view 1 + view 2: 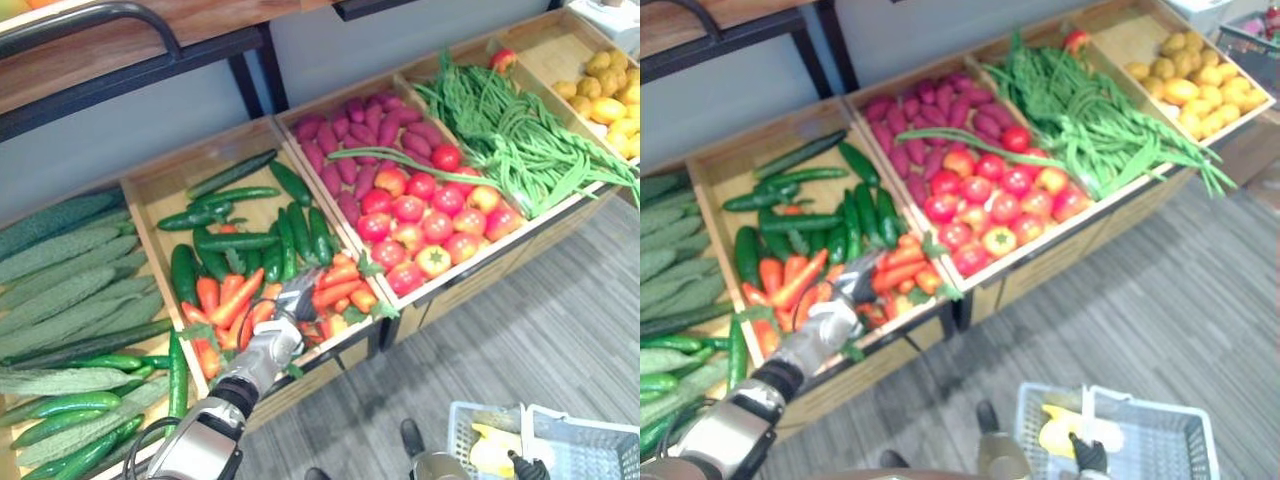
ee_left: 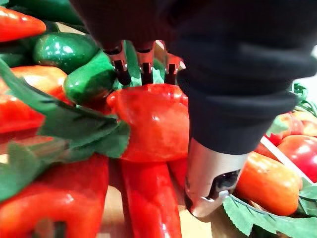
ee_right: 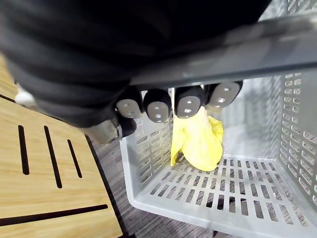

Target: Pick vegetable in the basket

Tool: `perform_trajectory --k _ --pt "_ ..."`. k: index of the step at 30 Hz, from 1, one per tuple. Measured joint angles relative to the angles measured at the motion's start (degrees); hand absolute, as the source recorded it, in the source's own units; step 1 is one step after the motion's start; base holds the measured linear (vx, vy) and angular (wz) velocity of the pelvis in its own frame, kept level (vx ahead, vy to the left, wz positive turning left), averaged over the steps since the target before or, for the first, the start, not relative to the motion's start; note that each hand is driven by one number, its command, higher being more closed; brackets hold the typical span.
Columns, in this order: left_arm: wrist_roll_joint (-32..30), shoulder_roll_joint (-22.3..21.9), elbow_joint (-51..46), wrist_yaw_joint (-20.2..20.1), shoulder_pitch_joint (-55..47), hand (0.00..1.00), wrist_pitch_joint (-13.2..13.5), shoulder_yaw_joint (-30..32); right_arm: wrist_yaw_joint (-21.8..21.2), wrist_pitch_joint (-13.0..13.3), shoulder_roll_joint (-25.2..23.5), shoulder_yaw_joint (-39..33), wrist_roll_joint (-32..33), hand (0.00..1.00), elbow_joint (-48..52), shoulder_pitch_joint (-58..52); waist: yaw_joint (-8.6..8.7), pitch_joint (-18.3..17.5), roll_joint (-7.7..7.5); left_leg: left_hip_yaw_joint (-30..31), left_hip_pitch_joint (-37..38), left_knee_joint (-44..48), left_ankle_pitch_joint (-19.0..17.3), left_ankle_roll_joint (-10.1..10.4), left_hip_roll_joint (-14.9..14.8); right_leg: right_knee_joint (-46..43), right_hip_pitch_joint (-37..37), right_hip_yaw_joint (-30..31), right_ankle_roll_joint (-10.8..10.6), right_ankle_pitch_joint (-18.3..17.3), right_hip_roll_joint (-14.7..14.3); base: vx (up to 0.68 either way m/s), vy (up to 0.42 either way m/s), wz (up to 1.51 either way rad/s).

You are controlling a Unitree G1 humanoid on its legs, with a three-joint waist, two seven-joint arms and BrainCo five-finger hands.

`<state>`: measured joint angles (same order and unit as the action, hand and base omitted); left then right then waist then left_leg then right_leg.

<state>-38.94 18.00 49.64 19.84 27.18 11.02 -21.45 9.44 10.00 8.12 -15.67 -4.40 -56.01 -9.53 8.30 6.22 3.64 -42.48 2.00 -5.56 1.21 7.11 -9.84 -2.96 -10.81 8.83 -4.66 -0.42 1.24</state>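
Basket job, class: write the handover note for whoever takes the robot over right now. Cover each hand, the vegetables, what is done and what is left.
Left hand: open, fingertips resting on a carrot in the crate of carrots and cucumbers; not gripped yet.
Right hand: shut on the handle of the basket.
Done: no vegetable yet; only a crumpled yellow thing lies in the basket.
Left: close on the carrot, lift it, carry it across and drop it in the basket.

Grey plank floor point(image 1: 560, 330) lies right of the left hand point(image 1: 268, 348); beyond it, wooden bins point(image 1: 500, 265) meet a grey wall point(image 1: 100, 140).
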Motion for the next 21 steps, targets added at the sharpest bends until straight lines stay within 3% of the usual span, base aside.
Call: perform_trajectory --k 6,21 --pt "0.5 0.0 0.8 0.6 0.8 1.00 -0.5 3.9 0.0 0.0 0.0 0.2 0.0 1.00 0.0 0.0 0.99 0.0 0.02 -1.1 0.2 0.0 -0.2 0.3 0.1 0.0 -0.4 1.0 -0.1 0.2 -0.2 -0.02 -0.038 -0.10" --pt "0.5 -1.1 3.2 0.1 0.3 1.00 -0.6 3.8 0.1 -0.1 0.4 -0.1 -0.1 1.00 -0.7 -0.4 1.08 0.3 0.52 -0.2 1.3 0.0 -0.2 0.3 0.2 -0.1 1.1 0.4 -0.1 0.2 0.2 -0.04 -0.043 0.02"
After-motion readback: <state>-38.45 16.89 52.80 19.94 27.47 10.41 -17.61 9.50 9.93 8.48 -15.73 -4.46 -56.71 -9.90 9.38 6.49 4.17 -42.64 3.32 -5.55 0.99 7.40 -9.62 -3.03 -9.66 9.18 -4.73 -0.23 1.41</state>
